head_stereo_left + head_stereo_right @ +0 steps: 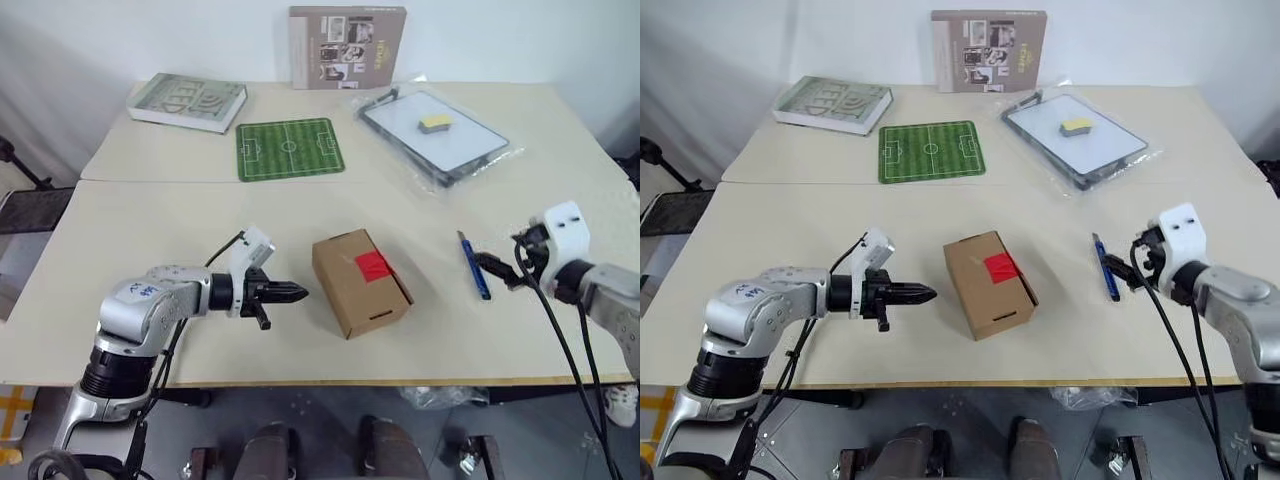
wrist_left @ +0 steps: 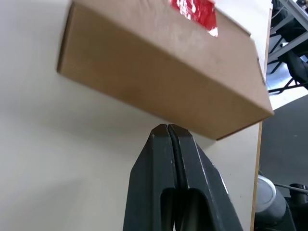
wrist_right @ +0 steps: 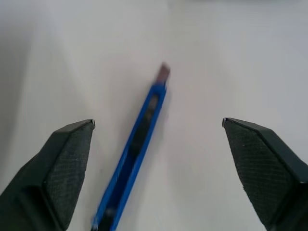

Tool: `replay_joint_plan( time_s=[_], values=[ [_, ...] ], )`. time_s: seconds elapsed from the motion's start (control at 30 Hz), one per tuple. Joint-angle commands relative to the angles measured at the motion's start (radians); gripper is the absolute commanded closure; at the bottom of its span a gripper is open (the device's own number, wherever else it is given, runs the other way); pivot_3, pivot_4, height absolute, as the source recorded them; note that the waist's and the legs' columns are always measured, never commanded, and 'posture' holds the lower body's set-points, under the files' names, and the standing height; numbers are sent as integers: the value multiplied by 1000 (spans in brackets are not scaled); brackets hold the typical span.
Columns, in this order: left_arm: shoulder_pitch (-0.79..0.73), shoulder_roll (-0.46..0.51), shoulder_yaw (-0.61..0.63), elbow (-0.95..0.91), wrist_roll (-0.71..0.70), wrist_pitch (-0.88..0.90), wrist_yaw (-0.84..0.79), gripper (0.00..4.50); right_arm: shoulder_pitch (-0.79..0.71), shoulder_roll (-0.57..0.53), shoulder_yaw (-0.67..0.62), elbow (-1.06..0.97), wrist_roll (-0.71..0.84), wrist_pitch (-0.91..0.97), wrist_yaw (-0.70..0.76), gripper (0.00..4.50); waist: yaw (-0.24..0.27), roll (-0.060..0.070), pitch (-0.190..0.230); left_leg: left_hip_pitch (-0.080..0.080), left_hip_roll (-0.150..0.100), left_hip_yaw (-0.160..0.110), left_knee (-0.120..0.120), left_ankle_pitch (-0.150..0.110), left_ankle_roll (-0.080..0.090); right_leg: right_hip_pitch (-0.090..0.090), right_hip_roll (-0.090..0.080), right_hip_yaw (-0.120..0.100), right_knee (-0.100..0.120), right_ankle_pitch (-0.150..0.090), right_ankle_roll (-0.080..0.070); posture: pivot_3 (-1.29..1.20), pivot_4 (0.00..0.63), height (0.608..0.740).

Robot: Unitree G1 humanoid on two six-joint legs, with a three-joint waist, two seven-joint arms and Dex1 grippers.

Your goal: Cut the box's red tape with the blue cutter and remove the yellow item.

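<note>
Lab-like room, plain white walls, beige worktables (image 1: pixel 200 215), dangling robot cables (image 1: pixel 565 345)

Two pale beige counters (image 1: pixel 140 250) stand pushed together, a seam running across between the near one and the far one. The far counter's back edge sits against a plain white wall (image 1: pixel 150 40), evenly lit with no hard shadows. At the near counter's left edge stands a dark wire-mesh basket (image 1: pixel 30 210). Beneath the near edge the floor (image 1: pixel 330 410) is grey. Dark metal framing (image 2: pixel 288 29) shows past the counter's edge in the left wrist view.
</note>
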Motion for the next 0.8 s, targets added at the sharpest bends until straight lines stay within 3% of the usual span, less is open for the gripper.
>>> replay_joint_plan(
  time_s=[0.03,0.07,0.17,0.53,0.8],
  values=[
    [6,-47,-2,-36,-32,-18,30,4500,-116,50,97,-24,-12,69,42,49,-1,0,0,0,1,0,1,0,0,0,0,0,0,0,0,0,150,740],
    [6,-52,-3,-34,-30,-20,33,4500,-137,58,113,-15,-19,87,47,49,-1,0,0,1,1,0,1,0,0,0,0,1,2,0,0,0,150,740],
    [23,-93,-23,-18,-2,-63,69,4500,-205,103,248,-9,-72,103,100,658,2,0,0,1,1,0,1,0,0,0,-1,2,3,0,0,0,150,740],
    [49,-142,-48,-1,36,-205,128,4500,-249,154,342,-42,-161,127,165,4406,5,0,0,0,0,1,1,-1,1,0,-2,1,3,0,0,0,150,740],
    [7,-167,-84,65,59,-235,139,4500,-252,190,351,-114,-163,250,159,4461,8,0,0,0,1,1,2,-1,1,0,-2,1,3,0,0,0,150,740]
  ],
)
